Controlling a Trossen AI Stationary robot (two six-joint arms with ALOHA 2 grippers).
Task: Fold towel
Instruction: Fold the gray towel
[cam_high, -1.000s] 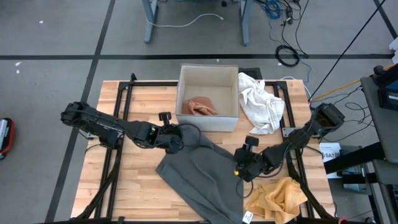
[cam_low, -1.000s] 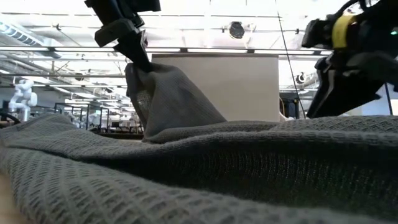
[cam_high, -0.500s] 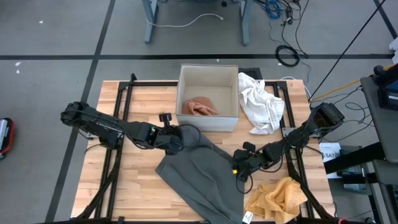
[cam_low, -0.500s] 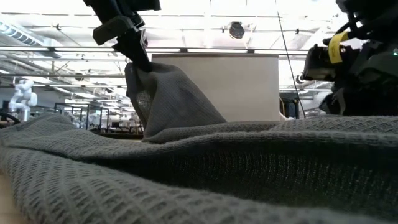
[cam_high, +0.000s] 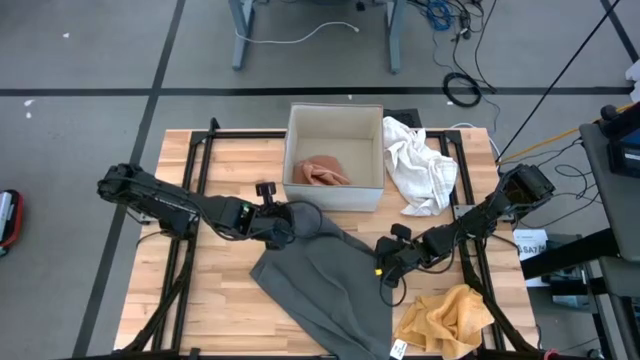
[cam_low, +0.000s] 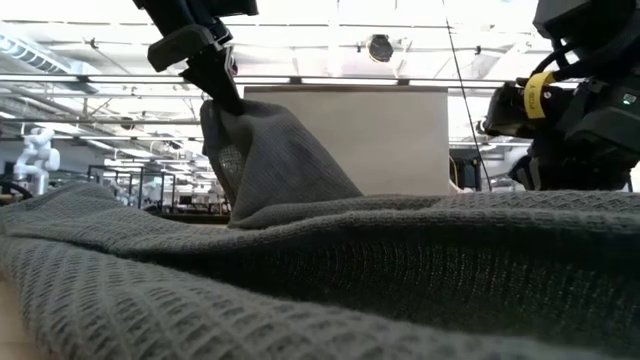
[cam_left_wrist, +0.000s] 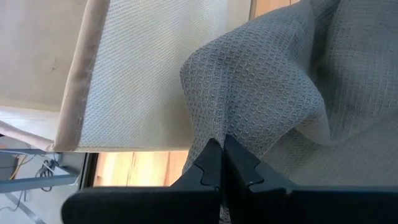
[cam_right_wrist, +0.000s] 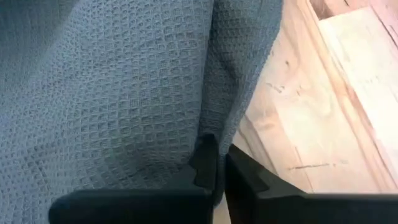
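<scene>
Both jaws are clenched on the grey towel (cam_high: 325, 275) spread over the bench's middle toward its near edge, the left gripper (cam_high: 283, 222) on a raised corner by the box (cam_high: 335, 157), the right gripper (cam_high: 385, 265) on the right edge with a thin bite likely to slip when lifted.

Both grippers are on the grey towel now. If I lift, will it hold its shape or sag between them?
The grey towel will probably sag: where the left gripper pinches it, it drapes in soft folds. Its waffle weave looks grippy, so the right gripper, shut on its edge, likely won't slip.
</scene>
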